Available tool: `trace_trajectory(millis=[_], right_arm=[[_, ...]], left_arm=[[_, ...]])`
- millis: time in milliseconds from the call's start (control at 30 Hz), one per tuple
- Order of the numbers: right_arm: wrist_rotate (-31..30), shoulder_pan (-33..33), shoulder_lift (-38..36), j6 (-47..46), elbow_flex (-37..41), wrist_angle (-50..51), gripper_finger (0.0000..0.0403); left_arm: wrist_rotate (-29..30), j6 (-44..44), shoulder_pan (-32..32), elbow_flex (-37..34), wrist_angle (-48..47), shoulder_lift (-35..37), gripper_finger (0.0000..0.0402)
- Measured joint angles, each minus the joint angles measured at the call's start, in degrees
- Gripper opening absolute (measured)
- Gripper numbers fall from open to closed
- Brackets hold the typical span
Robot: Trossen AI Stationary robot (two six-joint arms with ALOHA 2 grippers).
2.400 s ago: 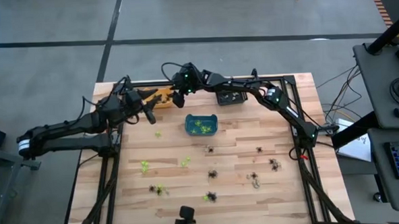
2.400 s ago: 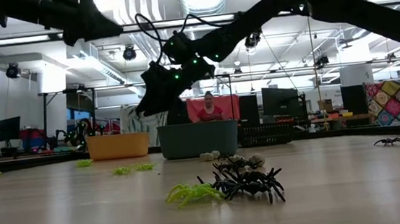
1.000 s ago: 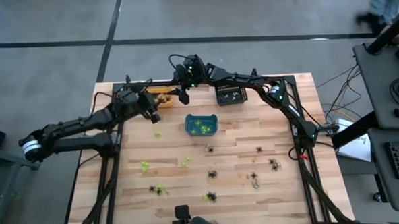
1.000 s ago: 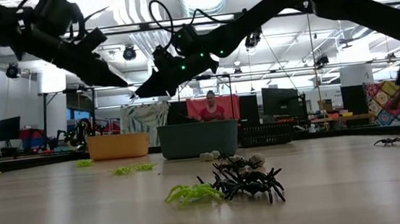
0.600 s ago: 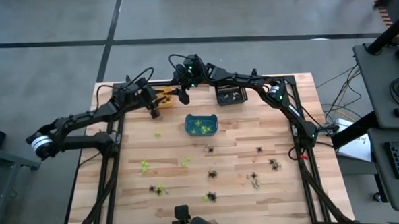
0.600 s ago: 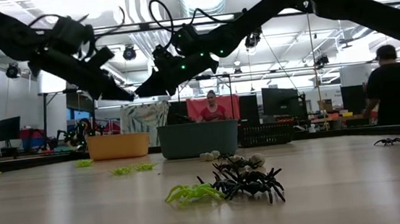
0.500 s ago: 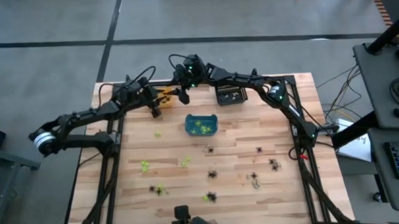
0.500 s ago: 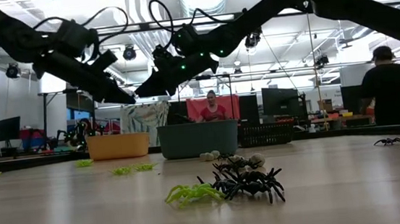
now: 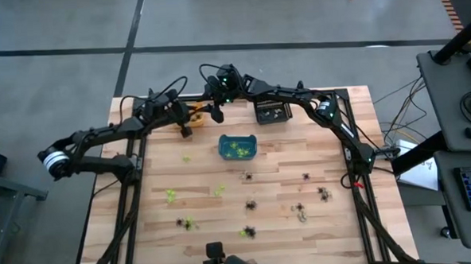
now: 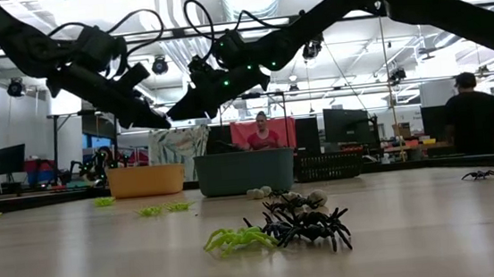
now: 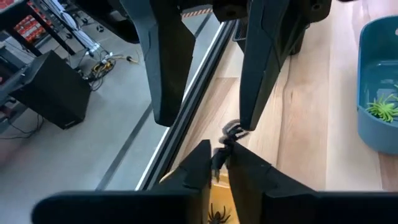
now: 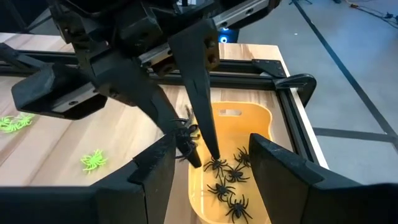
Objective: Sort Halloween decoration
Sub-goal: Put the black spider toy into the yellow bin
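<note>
Looking down from the high view, I have my left gripper [image 9: 185,131] over the near edge of the orange bin [image 9: 193,113] at the table's far left, and my right gripper [image 9: 216,113] hangs just beside it over the same bin. Between them and the loose trinkets sits the teal bin [image 9: 238,147] with lime green spiders [image 9: 237,151] in it; the black bin [image 9: 272,112] stands to its far right, with small things in it I cannot make out. More green spiders [image 9: 171,196] and black spiders [image 9: 251,204] lie scattered on the near half of the table [image 9: 335,231], well apart from both grippers.

From the low view, both grippers hover above the orange bin [image 10: 146,180], tips close together. A pile of dark and green spiders [image 10: 301,223] lies in front; people stand in the room behind.

Through my left wrist view, my fingers [image 11: 191,168] are nearly closed on a small black spider [image 11: 230,132] at their tips, with the right gripper's fingers just beyond.

Through my right wrist view, my own jaws stand wide with nothing between them. The left gripper [image 12: 188,149] holds that black spider [image 12: 185,132] at the orange bin's rim, and several black spiders [image 12: 227,180] lie inside the bin.
</note>
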State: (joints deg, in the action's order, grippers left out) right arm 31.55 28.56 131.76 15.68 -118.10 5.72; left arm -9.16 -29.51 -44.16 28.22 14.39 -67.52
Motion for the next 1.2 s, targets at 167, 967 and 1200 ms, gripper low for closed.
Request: trace_trajectory(millis=[167, 967, 1200], right_arm=[[0.0, 0.0, 0.0, -3.0, 0.0, -0.4, 0.0195], [-0.5, 2.2, -1.2, -10.5, -4.3, 12.1, 0.0235], [-0.5, 2.7, -4.2, -8.1, -4.4, 20.0, 0.0235]], left_arm=[[0.0, 0.1, -0.2, 0.0, -0.6, 0.7, 0.0005], [13.0, 11.7, -6.4, -0.1, -7.9, -6.0, 0.0025], [13.1, 11.0, -6.4, 1.0, -9.6, -6.9, 0.0100]])
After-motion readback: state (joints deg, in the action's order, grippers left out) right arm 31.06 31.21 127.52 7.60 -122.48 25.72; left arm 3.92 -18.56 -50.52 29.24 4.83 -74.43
